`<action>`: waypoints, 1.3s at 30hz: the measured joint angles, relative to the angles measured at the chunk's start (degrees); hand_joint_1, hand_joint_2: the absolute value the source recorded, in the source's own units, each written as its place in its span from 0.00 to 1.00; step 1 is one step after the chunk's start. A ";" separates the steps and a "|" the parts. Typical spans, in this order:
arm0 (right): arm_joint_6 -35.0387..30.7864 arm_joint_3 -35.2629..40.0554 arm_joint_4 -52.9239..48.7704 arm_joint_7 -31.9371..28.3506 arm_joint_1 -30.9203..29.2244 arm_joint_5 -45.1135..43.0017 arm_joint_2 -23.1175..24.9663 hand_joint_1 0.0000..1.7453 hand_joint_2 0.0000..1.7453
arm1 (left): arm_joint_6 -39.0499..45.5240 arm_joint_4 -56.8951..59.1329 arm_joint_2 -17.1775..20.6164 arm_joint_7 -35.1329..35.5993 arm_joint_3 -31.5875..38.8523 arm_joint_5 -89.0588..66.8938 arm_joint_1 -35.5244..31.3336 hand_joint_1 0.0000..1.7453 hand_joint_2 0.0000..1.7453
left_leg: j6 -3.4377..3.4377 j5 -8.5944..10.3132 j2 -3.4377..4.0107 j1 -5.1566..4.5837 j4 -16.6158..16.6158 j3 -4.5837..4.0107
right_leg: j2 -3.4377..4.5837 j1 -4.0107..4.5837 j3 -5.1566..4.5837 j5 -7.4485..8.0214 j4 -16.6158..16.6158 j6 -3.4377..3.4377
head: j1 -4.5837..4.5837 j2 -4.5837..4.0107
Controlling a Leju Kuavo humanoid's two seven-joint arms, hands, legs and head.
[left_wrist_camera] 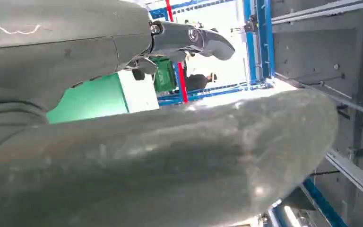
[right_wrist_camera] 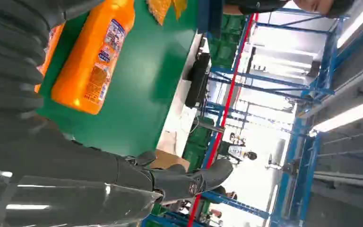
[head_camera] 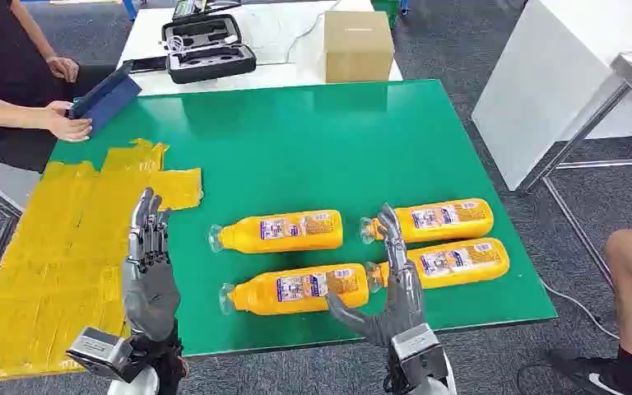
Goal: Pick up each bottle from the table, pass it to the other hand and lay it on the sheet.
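- Head view: four orange bottles lie on their sides on the green table [head_camera: 296,140], caps toward the robot's left, in two rows of two.
- Far row: far-left bottle [head_camera: 280,231] and far-right bottle [head_camera: 432,219]. Near row: near-left bottle [head_camera: 296,289] and near-right bottle [head_camera: 448,262].
- Yellow sheet [head_camera: 58,247] covers the table's left part, apart from all four bottles.
- Right hand [head_camera: 387,300] sits at the near edge, fingers spread and extended between the two right bottles and the near-left one, thumb in front of the near-left bottle's base. It grips nothing.
- Left hand [head_camera: 150,276] is raised by the sheet's inner edge, fingers straight and close together, holding nothing.
- Right wrist view: two bottles lie on the green surface beyond the hand.
- A person's hand [head_camera: 67,126] rests on a blue tablet case [head_camera: 105,97] at the far-left corner; a cardboard box [head_camera: 359,45] and an open black case [head_camera: 206,48] stand on the white table behind.
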 measured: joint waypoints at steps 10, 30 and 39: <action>0.09 0.00 0.00 0.37 0.00 0.65 0.00 0.00 1.00 | -0.02 -0.04 0.00 0.17 0.02 0.13 0.02 0.00 0.00 | 0.00 0.00 0.00 0.00 0.00 0.00 | 0.00 0.00 0.00 0.00 0.00 0.00 | 0.00 0.00; 4.49 0.00 0.00 14.22 -0.88 10.90 -1.71 0.00 1.00 | -1.45 -0.13 0.00 0.39 0.20 1.16 0.22 0.00 0.00 | 0.00 0.00 0.00 0.00 -0.01 -0.01 | 0.00 0.00 0.02 0.00 0.00 0.00 | -0.02 0.00; 11.59 1.40 1.47 30.54 -6.96 27.19 -7.91 0.00 1.00 | -4.66 -0.20 0.00 1.84 0.87 0.17 0.38 0.00 0.00 | 0.04 0.03 -0.01 -0.02 0.01 0.00 | 0.00 -0.03 0.04 0.03 0.00 0.02 | -0.02 0.00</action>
